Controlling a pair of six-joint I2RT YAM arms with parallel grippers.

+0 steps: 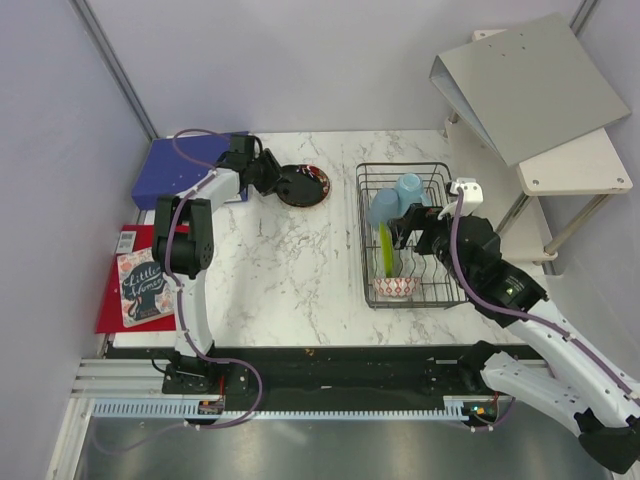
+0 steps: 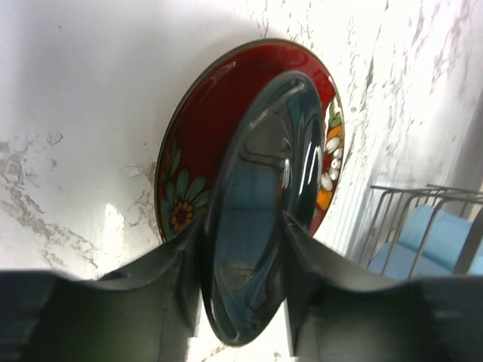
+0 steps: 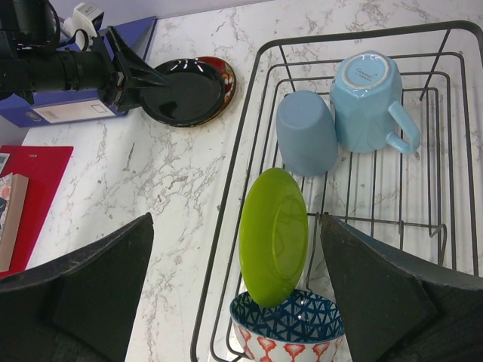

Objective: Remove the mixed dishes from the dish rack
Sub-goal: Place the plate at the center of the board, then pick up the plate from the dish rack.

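Observation:
My left gripper is opening around the rim of a black plate. The plate rests tilted on a red floral plate on the table, left of the dish rack. The rack holds two light blue cups, an upright lime green plate and a bowl that is blue-patterned inside and red-and-white outside. My right gripper hangs open and empty above the green plate.
A blue ring binder lies at the back left, behind my left arm. A red folder with a book lies at the left edge. A grey binder and a white shelf stand right of the rack.

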